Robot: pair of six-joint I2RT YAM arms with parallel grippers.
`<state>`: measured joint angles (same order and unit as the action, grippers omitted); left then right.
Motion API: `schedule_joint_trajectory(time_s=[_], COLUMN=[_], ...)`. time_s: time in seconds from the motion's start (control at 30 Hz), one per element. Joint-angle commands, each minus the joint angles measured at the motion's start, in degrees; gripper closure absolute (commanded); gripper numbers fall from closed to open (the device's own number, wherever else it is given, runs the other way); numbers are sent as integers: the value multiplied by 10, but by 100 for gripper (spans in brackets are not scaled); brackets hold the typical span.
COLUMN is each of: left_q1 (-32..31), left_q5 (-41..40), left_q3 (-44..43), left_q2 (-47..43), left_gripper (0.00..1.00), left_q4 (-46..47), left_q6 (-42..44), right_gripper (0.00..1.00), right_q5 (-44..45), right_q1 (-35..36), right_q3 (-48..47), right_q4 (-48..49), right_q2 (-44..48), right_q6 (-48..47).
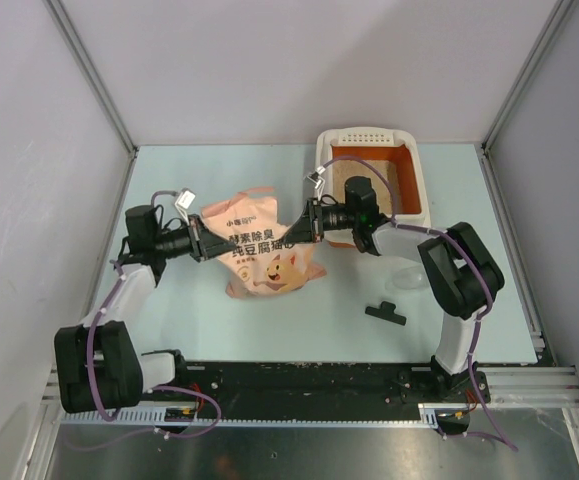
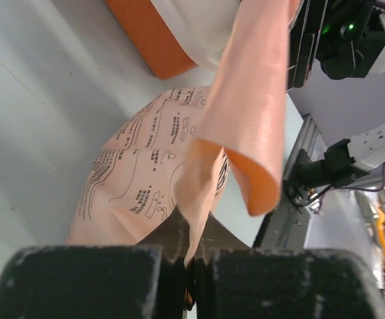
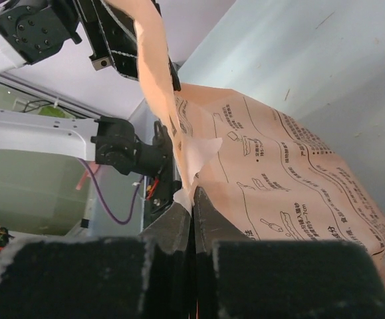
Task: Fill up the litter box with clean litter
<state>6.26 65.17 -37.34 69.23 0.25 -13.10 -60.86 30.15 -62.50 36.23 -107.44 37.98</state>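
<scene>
The pink-peach litter bag [image 1: 264,250] with a cartoon animal and Chinese characters hangs between my two grippers, mid-table. My left gripper [image 1: 207,243] is shut on the bag's left top edge, which shows in the left wrist view [image 2: 191,256]. My right gripper [image 1: 304,228] is shut on the right top edge, which shows in the right wrist view [image 3: 191,199]. The bag's printed back shows in both wrist views [image 2: 145,179] [image 3: 292,179]. The litter box [image 1: 414,175], cream rim with orange walls, stands at the back right; tan litter [image 1: 369,172] shows inside. Its orange corner appears in the left wrist view [image 2: 149,33].
A small black clip [image 1: 385,313] lies on the table at the front right. Grey walls enclose the table on three sides. The right arm's forearm [image 1: 409,240] lies across the near side of the litter box.
</scene>
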Motion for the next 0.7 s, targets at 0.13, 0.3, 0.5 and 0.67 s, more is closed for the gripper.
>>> schedule_joint_trajectory(time_s=[0.13,0.3,0.5,0.67], left_q1=[22,43,45,45], left_q5=[37,118,163,191], left_q3=[-69,-142,-189,-180], left_q2=[53,140,190,218], left_gripper=[100,100,100,100], left_q4=[-159,-247,-285,-290], left_q6=[-32,-63,-123,-209], right_gripper=[100,100,100,100], right_q5=[-55,-104,-102,-131], right_q1=[-20,-33,-50,-49], right_q3=[-81,-126,-126,-137], right_q4=[-18,-48,-79,-100], right_q2=[14,-31,-46,-49], right_q6=[82,185,249,285])
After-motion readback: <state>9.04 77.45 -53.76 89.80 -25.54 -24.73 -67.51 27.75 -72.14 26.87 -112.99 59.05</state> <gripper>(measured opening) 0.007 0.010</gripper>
